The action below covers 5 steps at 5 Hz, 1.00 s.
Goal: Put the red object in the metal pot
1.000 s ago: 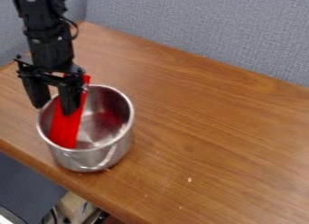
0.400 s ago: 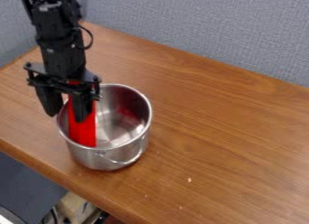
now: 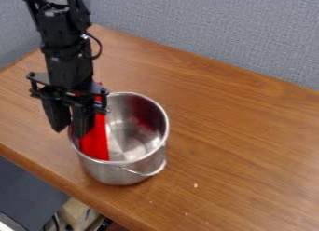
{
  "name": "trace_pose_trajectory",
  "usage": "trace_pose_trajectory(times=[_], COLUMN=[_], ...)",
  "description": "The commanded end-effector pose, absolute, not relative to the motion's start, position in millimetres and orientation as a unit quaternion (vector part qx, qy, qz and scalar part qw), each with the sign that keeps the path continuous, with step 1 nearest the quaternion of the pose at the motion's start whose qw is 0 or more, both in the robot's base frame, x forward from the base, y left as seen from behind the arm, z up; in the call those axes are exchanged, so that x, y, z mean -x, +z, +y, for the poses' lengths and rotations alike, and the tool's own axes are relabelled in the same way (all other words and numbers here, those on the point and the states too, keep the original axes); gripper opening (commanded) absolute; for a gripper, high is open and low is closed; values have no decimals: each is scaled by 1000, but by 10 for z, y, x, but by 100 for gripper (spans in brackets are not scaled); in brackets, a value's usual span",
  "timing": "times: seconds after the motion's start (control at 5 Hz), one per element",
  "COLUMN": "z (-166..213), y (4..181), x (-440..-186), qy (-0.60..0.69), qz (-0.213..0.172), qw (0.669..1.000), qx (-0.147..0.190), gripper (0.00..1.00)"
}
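Two black fingers are reaching over one metal pot, standing around the upper end of one red object; whether they're gripping it, I can't tell. That single red object is leaning inside the pot, along its near-left wall. One wire handle is hanging outside. Beneath, one wooden desk is holding up the lone pot, and one black arm is coming down from above.

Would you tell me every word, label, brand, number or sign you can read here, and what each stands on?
No readable text on the metal pot, the red block, the gripper or the wooden table.
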<state>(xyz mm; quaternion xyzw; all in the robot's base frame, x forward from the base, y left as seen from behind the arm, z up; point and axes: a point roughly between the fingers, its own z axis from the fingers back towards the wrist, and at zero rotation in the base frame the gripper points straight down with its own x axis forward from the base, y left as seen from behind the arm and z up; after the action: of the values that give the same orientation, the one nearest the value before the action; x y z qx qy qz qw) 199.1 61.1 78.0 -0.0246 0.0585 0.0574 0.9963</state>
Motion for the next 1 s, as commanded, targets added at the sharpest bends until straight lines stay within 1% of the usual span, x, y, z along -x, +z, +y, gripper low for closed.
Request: trace_pose_trajectory(times=[0.0,0.2,0.4,0.6,0.8], z=[638,722,767,813,752], y=[784,688,776,692,634], x=[-2089,-2127,-2150,-2213,-2188], qy=[52,57,62,62,65], qz=[37,39,33,36,38], qw=[998,997,997,997,997], qx=[19,17,29,28,26], gripper=[0,100,0,0,0])
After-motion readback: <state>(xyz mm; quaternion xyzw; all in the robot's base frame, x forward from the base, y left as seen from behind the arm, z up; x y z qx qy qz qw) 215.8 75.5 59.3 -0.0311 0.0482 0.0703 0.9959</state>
